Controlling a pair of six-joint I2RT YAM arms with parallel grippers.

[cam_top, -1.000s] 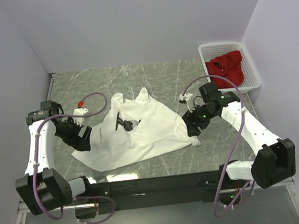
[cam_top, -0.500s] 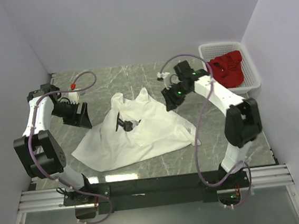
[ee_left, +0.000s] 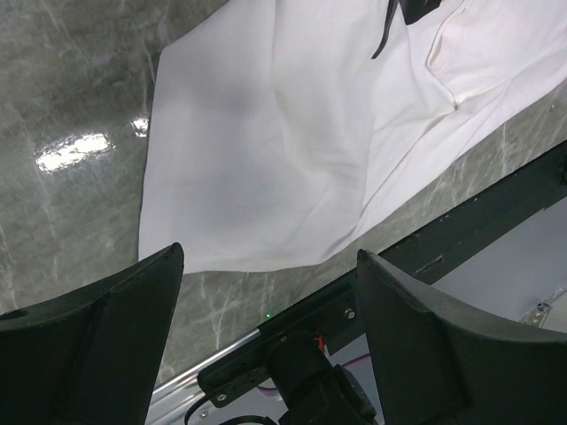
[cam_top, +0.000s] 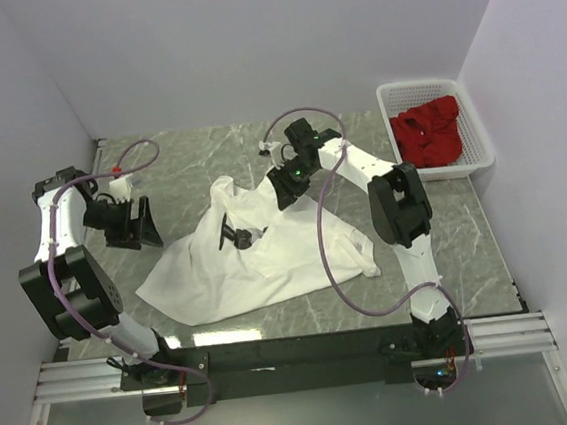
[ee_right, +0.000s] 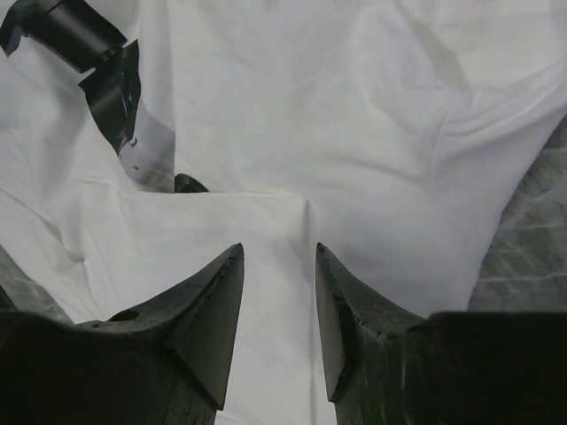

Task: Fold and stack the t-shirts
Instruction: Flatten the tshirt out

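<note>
The white t-shirt (cam_top: 268,259) lies spread and creased in the middle of the table. A small black patch (cam_top: 233,233) shows on it; I cannot tell what it is. The deep red t-shirt (cam_top: 428,130) lies crumpled in the basket. My right gripper (cam_top: 283,184) hovers over the white shirt's far edge. In the right wrist view it (ee_right: 279,250) is open with a narrow gap and white cloth (ee_right: 372,133) below. My left gripper (cam_top: 140,224) is wide open and empty, left of the shirt. In the left wrist view it (ee_left: 269,252) looks back at the shirt (ee_left: 292,133).
A white slotted basket (cam_top: 417,86) stands at the back right corner against the right wall. Walls close the table at left, back and right. The black rail (cam_top: 297,350) with the arm bases runs along the near edge. Purple cables loop over both arms.
My right gripper has swung left and back from the shirt's right corner to its far edge. My left gripper has drawn back, away from the shirt. The shirt has not moved.
</note>
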